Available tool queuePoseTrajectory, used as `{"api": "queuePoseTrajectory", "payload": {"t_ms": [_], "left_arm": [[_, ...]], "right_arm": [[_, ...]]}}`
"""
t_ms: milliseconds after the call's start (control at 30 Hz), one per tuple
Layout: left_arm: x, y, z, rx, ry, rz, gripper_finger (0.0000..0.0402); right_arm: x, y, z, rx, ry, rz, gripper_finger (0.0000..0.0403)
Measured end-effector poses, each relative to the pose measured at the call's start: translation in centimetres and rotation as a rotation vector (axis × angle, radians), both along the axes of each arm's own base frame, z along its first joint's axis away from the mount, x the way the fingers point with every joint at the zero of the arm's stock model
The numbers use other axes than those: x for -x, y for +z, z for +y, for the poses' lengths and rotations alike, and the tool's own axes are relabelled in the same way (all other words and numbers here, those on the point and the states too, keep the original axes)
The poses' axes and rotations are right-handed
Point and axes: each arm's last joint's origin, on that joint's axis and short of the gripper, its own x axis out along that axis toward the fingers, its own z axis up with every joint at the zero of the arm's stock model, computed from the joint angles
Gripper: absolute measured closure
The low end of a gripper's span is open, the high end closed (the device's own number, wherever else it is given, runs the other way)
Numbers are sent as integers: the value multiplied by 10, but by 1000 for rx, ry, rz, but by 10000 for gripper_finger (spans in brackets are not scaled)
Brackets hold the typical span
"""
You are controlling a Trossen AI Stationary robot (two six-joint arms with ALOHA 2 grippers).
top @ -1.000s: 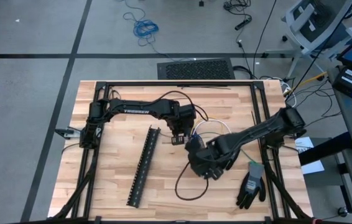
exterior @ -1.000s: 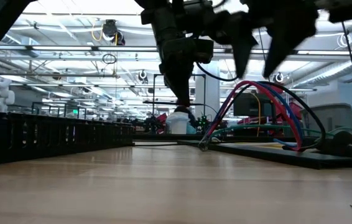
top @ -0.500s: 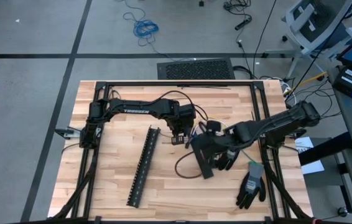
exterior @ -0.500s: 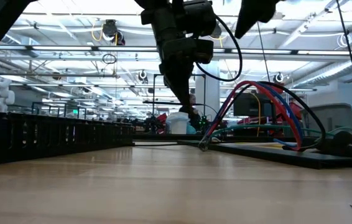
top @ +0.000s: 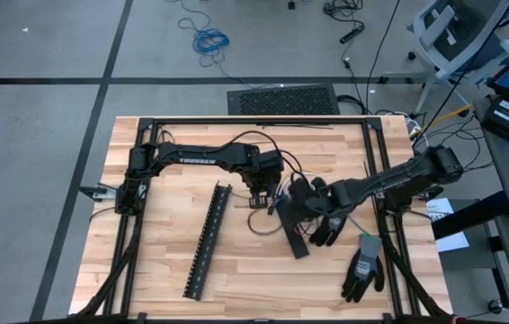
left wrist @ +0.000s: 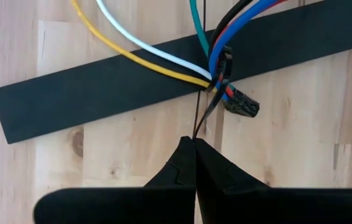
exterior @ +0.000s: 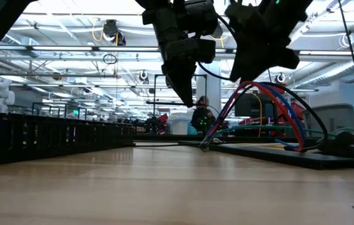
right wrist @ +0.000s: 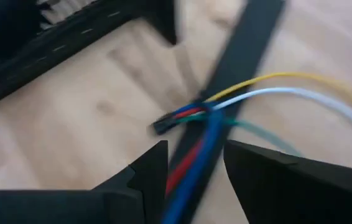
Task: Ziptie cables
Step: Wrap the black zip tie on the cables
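Showing one cables (left wrist: 216,68) bundle, two grippers (left wrist: 194,144) (right wrist: 194,163)

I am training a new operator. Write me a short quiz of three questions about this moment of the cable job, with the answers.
1. True or false: the left tool is open.
2. What lies directly under the cables? A) a glove B) a flat black strip C) a sheet of paper
3. What runs between the open fingers of the right tool?

Key:
1. False. It is shut on a thin dark strand that leads to the bundle.
2. B.
3. The cables.
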Motion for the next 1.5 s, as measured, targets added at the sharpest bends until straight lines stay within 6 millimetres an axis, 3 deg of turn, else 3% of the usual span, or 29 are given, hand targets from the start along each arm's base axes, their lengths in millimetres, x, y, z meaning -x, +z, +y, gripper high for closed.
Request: {"api": "queuePoseTrajectory", "payload": {"t_ms": [167,367,700,967,1300,1400,1500], "left_arm": [[-2,1,0,-3,0,-21,401],[-3,1,0,-4,1,-28,401],[-3,1,1,-8,5,-34,401],[-6,3,1,-15,5,-72,401],[-7,3,2,-26,10,-76,401],[-7,3,2,-27,9,-78,401],[-7,3,2,-28,7,-83,401]], "right_arm": [[-3,0,-20,12,-35,19,255],[-15,-1,-28,-89,68,-48,255],[-7,-19,-48,-76,19,34,255],[-7,-20,-48,-147,92,44,255],[3,-50,-49,-221,37,120,255],[2,-49,-49,-217,39,109,274],[1,-48,-49,-207,54,99,333]]}}
